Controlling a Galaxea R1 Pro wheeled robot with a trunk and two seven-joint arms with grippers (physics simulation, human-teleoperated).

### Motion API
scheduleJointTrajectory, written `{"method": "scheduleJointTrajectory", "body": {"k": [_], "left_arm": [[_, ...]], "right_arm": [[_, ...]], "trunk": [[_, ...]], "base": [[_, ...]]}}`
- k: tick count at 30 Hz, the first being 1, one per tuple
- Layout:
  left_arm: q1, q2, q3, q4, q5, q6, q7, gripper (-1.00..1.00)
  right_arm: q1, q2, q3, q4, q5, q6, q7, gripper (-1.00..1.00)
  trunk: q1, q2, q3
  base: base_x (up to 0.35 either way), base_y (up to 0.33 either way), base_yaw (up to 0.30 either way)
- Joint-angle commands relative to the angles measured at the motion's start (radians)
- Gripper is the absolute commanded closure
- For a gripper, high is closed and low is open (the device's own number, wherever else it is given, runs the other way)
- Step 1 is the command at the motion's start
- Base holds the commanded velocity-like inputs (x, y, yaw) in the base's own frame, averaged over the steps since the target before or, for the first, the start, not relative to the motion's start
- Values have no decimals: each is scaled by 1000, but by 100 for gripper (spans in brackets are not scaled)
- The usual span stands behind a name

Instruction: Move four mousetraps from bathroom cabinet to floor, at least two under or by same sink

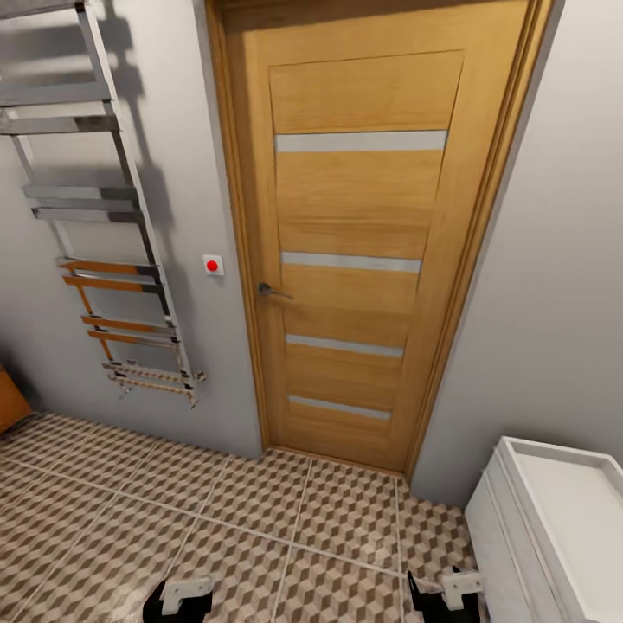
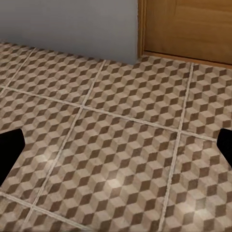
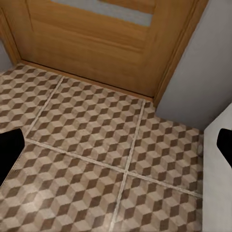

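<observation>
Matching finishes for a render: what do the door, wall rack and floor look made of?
Door: orange-brown wood veneer, grain visible, pale frosted strips, possibly glass. Wall rack: polished chrome-like metal, its bars mirroring the wood. Floor: satin tiles with a printed cube pattern, pale grout, likely ceramic.

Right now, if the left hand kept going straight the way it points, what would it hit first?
Most likely the bathroom floor: the open left hand aims down at bare tiles, short of the grey wall. Depth is unclear.

We only catch a corner of the sink [image 1: 554,510] at the picture's edge, an orange sliver of cabinet [image 1: 10,400], and both grippers' fingers [image 2: 8,151] are mostly cropped off.
</observation>
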Motion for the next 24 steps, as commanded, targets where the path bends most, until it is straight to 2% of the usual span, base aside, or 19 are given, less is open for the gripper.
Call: {"method": "scheduleJointTrajectory", "body": {"k": [1,24], "left_arm": [[-2,-1,-9,4,6,-5,2,-100],[-2,-1,-9,4,6,-5,2,-100]], "right_arm": [[-1,0,7,1,2,-2,-5,-100],[-1,0,7,1,2,-2,-5,-100]], "trunk": [[1,-2,-2],[1,-2,-2]], "base": [[0,0,284],[0,0,284]]}}
